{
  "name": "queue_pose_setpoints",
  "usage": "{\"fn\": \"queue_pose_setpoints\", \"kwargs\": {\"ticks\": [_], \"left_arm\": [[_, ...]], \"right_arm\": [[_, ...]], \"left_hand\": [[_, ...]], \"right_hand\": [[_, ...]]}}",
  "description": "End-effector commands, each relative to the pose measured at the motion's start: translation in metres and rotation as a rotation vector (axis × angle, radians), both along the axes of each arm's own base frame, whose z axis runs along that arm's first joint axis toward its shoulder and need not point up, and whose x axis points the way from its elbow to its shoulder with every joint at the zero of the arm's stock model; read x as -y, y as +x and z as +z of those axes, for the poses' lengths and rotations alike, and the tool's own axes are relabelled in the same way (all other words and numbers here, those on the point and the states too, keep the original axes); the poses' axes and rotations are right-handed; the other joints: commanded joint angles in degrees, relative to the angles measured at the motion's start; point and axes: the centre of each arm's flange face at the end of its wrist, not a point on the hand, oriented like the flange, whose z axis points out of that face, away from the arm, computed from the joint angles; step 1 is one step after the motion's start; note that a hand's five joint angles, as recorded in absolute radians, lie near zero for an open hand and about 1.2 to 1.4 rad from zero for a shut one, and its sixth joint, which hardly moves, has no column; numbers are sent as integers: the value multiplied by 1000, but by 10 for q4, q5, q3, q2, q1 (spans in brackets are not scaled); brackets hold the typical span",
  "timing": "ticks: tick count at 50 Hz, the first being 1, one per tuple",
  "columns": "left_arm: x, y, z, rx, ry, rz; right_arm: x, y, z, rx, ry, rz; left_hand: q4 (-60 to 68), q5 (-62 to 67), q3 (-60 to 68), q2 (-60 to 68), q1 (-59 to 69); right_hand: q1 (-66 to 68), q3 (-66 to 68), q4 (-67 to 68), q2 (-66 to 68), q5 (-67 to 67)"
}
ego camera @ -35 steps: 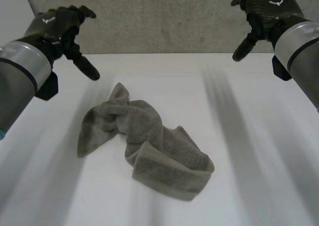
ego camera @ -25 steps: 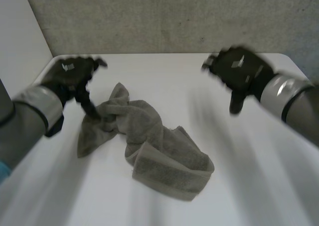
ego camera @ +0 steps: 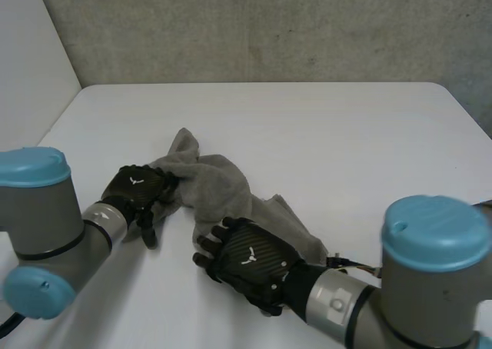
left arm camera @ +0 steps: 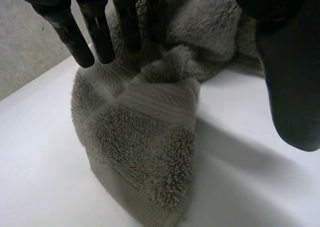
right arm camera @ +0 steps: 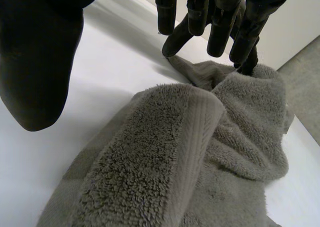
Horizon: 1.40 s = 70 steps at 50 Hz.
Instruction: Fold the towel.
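Note:
A grey-brown towel (ego camera: 223, 184) lies crumpled in the middle of the white table (ego camera: 346, 149). My left hand (ego camera: 137, 189) is down over the towel's left end, fingers (left arm camera: 97, 32) straight above the cloth and thumb (left arm camera: 292, 87) spread wide over bare table. A banded corner of the towel (left arm camera: 145, 132) lies under its palm. My right hand (ego camera: 247, 258) hovers over the towel's near end, hiding it in the head view. Its fingers (right arm camera: 220, 32) are straight and its thumb (right arm camera: 40, 62) stands apart, with a folded banded edge of the towel (right arm camera: 200, 152) below the palm. Neither hand grips cloth.
A grey wall (ego camera: 269, 26) runs along the table's far edge. Bare tabletop stretches to the right of the towel and behind it. Both forearms reach in low across the near part of the table.
Both hands have come down from high above the table to the towel, the left to its left end and the right to its near end. The towel has not moved.

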Motion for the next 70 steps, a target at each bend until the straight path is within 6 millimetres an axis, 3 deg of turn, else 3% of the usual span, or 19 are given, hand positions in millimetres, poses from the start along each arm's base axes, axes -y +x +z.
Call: {"fn": "queue_pose_setpoints", "kwargs": {"ticks": [1,7,9,10,14,22,24,25,27,37,43,45,46,48,53,56,58,65,70], "left_arm": [[19,-4,-10,-13,-48,11],[32,-6,-14,-18,-82,28],[37,-7,-16,-12,-88,35],[37,-7,-16,-12,-88,35],[45,-8,-24,36,-97,30],[45,-9,-27,68,-104,17],[48,-10,-24,64,-122,17],[48,-10,-24,64,-122,17],[55,-12,-17,53,-149,21],[71,-21,21,10,-259,23],[50,-19,58,1,-255,2],[42,-18,68,-2,-246,-18],[42,-18,68,-2,-246,-19],[21,-19,112,-60,-284,-86],[15,-15,142,-162,-291,-85],[16,-15,141,-189,-239,-73],[24,-19,117,-170,-154,-70],[50,-31,76,-144,-70,-68],[82,-45,94,-183,-179,-68]], "right_arm": [[9,20,-20,-17,-69,-122],[18,34,-31,-38,-101,-209],[27,38,-35,-45,-114,-248],[27,38,-35,-45,-114,-248],[54,37,-22,-29,-178,-399],[113,-1,6,-12,-248,-680],[117,-7,7,-16,-245,-695],[119,-10,6,-22,-240,-699],[120,-12,5,-28,-234,-700],[146,-36,39,29,-291,-784],[157,-62,67,-3,-286,-827],[157,-76,95,-6,-252,-797],[157,-76,95,-6,-252,-797],[157,-93,115,-47,-142,-724],[154,-105,135,-71,10,-631],[162,-107,132,-85,71,-596],[171,-104,121,-125,62,-571],[206,-93,108,-137,-97,-531],[237,-70,130,15,-375,-509]], "left_hand": [[6,0,3,4,4],[9,3,6,8,8],[11,5,8,9,9],[11,5,8,9,9],[14,8,11,13,13],[90,84,87,89,88],[293,288,291,292,292],[295,289,292,294,293],[573,567,570,572,571],[597,592,595,596,596],[597,592,595,596,596],[597,592,595,596,596],[597,592,595,596,596],[597,592,595,596,596],[597,592,595,596,596],[597,592,595,596,596],[597,592,595,596,596],[597,592,595,596,596],[597,592,595,596,596]], "right_hand": [[-30,-38,-42,-39,-34],[9,1,-3,0,5],[199,190,186,189,194],[200,192,188,191,195],[669,661,657,660,665],[670,662,658,661,666],[670,662,658,661,666],[670,662,658,661,666],[670,662,658,661,666],[670,662,658,661,666],[670,662,658,661,666],[670,662,658,661,666],[670,662,658,661,666],[670,662,658,661,666],[670,662,658,661,666],[670,662,658,661,666],[670,662,658,661,666],[670,662,658,661,666],[670,662,658,661,666]]}}
